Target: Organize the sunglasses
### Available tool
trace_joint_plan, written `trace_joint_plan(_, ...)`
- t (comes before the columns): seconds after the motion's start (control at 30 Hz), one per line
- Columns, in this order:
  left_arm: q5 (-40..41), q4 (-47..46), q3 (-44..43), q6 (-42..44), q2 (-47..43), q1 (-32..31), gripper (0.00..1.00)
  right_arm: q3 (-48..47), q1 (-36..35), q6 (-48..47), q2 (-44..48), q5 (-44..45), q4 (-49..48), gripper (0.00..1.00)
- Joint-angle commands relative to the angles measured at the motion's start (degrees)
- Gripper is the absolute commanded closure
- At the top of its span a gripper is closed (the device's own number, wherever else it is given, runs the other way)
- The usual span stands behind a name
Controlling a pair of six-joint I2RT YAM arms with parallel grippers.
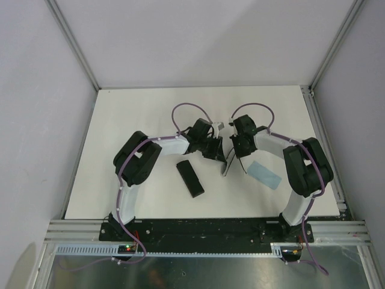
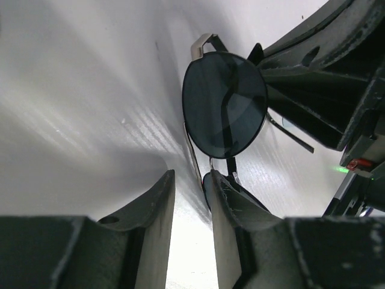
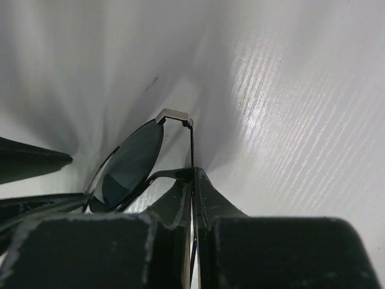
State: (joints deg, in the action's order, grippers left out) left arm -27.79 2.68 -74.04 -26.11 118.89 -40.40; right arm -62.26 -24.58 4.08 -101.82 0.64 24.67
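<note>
While the right fingers (image 3: pixel 207 195) are pressed tight together on one thin side arm of the sunglasses (image 3: pixel 129 162), just below its hinge, the left fingers (image 2: pixel 157 208) stand partly apart, with bright worktop (image 1: pixel 150 114) showing through the gap. A second thin wire of the frame runs down along the inner face of one left finger. The gap is far wider than the wire, and whether the left fingers touch the frame I cannot tell. One round dark lens stands upright just beyond the left fingertips, facing the left wrist camera, its metal corner piece uppermost; the other lens is mostly hidden behind a left finger. From above, the sunglasses sit tilted between the two wrists near the middle of the worktop, and whether their lower edge rests on the surface cannot be told. Just left of them, near the left arm (image 1: pixel 138 159), lies a black oblong case (image 1: pixel 190 178), apart from the sunglasses. Just right of them, beside the right arm (image 1: pixel 307 165), a pale blue sheet (image 1: pixel 264 174) lies flat.
</note>
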Motion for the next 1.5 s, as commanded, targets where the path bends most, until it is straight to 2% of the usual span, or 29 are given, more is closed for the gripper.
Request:
trace_joint_plan(0.0, -0.66, 0.1, -2.51, -0.79, 1.12, -1.15, 0.65, -2.45, -0.37, 6.11, -1.09, -2.55, 0.7, 1.0)
trace_joint_plan(0.33, -0.48, 0.05, -3.09, -1.81, 1.84, -2.62, 0.65, -2.52, -1.72, 25.52, -3.07, -4.79, -5.1, 1.0)
trace_joint_plan(0.47, -0.19, 0.07, -2.65, -1.87, 1.53, -2.72, 0.65, -2.52, -2.8, 28.52, -2.49, -4.28, -6.33, 0.86)
trace_joint_plan(0.67, 0.59, 0.0, -1.55, -1.32, 0.35, -2.28, 0.65, -2.52, -2.65, 27.39, 0.02, -2.45, -4.45, 0.78)
trace_joint_plan(0.77, 0.73, 0.05, -0.49, -1.02, -1.21, -1.4, 0.65, -2.52, -2.28, 25.36, 2.27, 1.13, -1.55, 0.73)
trace_joint_plan(1.03, 1.15, 0.16, 4.9, 0.09, -8.84, 1.64, 0.65, -2.52, -1.01, 21.41, 6.43, 6.24, 3.36, 0.67)
trace_joint_plan(1.2, 1.7, 1.03, 9.27, 0.69, -16.94, 3.49, 0.64, -1.96, -1.76, 19.82, 8.66, 6.54, 3.72, 0.61)
trace_joint_plan(1.37, 3.92, 2.77, 15.99, 0.87, -28.26, 5.79, 0.62, -1.15, -4.8, 18.04, 13.59, 8.69, 3.63, 0.61)
trace_joint_plan(1.47, 7.1, 3.07, 20.93, -0.66, -34.21, 6.53, 0.56, -1.11, -8.0, 18.58, 15.69, 8.3, 3.34, 0.62)
